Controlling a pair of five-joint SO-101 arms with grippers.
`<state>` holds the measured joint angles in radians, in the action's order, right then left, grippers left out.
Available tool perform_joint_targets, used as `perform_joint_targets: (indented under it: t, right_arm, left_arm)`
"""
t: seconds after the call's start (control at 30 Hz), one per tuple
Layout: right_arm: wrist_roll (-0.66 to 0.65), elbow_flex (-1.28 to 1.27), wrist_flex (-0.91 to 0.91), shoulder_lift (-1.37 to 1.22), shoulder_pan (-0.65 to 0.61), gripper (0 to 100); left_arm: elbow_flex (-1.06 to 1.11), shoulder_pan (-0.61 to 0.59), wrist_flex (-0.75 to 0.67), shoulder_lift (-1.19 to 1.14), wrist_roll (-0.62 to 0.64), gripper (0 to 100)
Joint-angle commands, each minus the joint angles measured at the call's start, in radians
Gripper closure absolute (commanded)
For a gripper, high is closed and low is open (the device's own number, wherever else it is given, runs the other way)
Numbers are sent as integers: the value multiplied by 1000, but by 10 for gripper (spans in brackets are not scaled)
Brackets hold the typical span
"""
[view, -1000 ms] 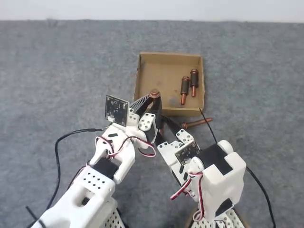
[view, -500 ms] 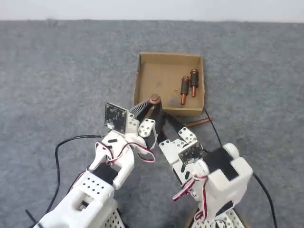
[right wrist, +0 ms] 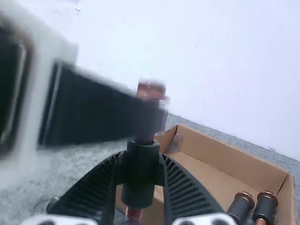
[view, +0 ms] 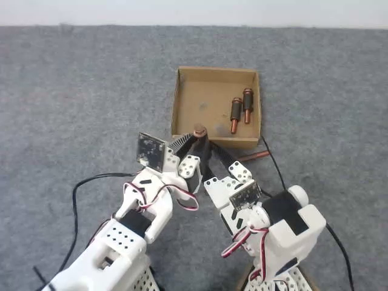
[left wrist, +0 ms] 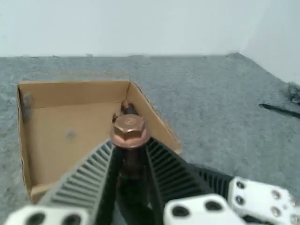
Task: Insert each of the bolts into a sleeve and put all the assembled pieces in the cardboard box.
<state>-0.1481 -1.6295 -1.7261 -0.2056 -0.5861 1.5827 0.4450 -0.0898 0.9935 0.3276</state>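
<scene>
Both arms meet just in front of the near wall of the cardboard box point(view: 174, 100). The left tool point(left wrist: 129, 157) pinches a copper hex-head bolt point(left wrist: 130, 131) right under its head and holds it upright. Below it, the right tool point(right wrist: 139, 161) is pressed onto the black sleeve point(right wrist: 140, 185), and the bolt's shank runs down into the sleeve, with a copper tip peeking out underneath. Inside the box, two assembled pieces point(view: 241, 111) lie side by side near the right wall. A loose bolt point(view: 254, 156) lies on the grey table point(view: 73, 91) just outside the box's near wall, beside the right arm.
</scene>
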Motion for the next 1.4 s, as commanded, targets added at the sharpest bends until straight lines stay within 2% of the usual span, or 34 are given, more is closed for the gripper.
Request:
perform_joint_targets:
  t: [0.0, 0.37, 0.63, 1.37]
  right_arm:
    - [-8, -32, -27, 67, 35, 991]
    - [-8, -32, -27, 70, 35, 991]
    - [-8, -32, -27, 70, 36, 991]
    - [-8, -31, -27, 67, 36, 991]
  left_arm:
    - [8, 63, 69, 20, 0, 988]
    - [4, -8, 68, 20, -2, 978]
    - [10, -8, 75, 20, 2, 776]
    - [-7, -8, 69, 41, 6, 775]
